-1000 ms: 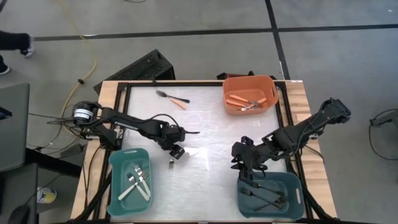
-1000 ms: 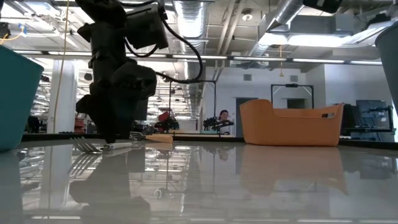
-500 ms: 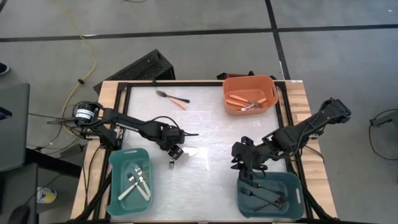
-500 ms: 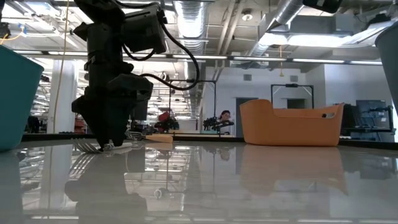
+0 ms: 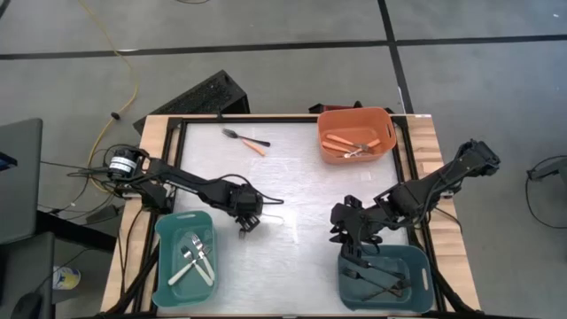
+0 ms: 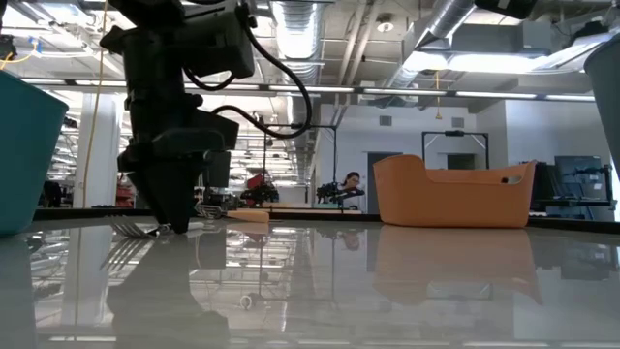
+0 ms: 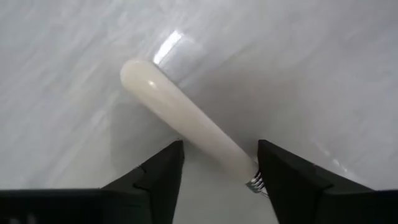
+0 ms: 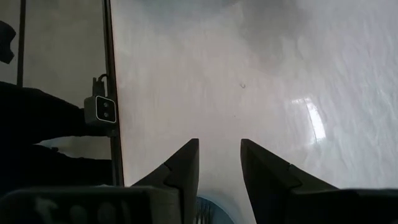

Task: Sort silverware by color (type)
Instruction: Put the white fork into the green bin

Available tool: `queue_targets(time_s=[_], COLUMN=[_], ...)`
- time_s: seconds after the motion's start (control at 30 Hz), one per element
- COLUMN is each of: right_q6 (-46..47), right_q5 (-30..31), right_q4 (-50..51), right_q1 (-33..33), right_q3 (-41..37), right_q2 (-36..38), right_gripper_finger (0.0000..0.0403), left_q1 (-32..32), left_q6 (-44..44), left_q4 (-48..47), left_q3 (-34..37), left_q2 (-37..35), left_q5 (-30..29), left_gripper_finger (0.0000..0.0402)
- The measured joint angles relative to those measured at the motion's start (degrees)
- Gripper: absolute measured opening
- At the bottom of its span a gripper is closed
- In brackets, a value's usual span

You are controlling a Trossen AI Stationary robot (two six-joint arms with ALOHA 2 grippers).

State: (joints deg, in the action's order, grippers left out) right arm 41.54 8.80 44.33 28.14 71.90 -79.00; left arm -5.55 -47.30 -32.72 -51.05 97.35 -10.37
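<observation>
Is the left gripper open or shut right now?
Open: the left gripper straddles the white handle lying on the table, gaps showing at both fingers.

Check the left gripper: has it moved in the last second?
Yes. In the high view the left gripper has turned a little, and now straddles the white-handled fork.

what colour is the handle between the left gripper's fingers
White handle, clearest in the left wrist view.
</observation>
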Motion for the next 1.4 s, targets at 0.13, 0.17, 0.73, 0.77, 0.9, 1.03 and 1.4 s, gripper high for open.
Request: queue_targets(time_s=[0.13, 0.17, 0.73, 0.77, 0.9, 1.03, 1.4], right_q6=[-0.02, -0.02, 0.02, 0.02, 0.46, 0.45, -1.83], right_q5=[0.0, 0.0, 0.02, 0.02, 0.04, 0.04, 0.22], right_q4=[0.02, 0.05, 0.13, 0.03, -0.04, -0.2, -0.47], right_q1=[-0.01, -0.05, -0.09, -0.09, 0.02, 0.0, -2.49], right_q3=[0.0, 0.0, 0.0, 0.0, 0.0, 0.0, 0.0], right_q2=[0.0, 0.0, 0.0, 0.0, 0.02, 0.02, 0.02], right_gripper_finger=[0.014, 0.014, 0.0137, 0.0137, 0.0137, 0.0137, 0.0137], left_q1=[0.27, 0.27, 3.9, 4.27, 5.55, 6.26, -4.97], left_q6=[1.08, 1.19, 12.91, 13.95, 17.04, 19.13, 1.21], left_q4=[0.18, 0.27, 4.16, 4.11, 3.62, 1.96, -15.63], left_q3=[0.02, 0.02, -6.56, -7.59, -11.82, -15.23, -16.52], left_q2=[0.01, 0.01, -0.71, -1.28, -3.4, -9.29, -33.12], left_q5=[-0.05, -0.29, -1.8, -1.74, 3.28, 8.07, 4.81], left_gripper_finger=[0.0144, 0.013, 0.0042, 0.0044, 0.0043, 0.0032, 0.0035])
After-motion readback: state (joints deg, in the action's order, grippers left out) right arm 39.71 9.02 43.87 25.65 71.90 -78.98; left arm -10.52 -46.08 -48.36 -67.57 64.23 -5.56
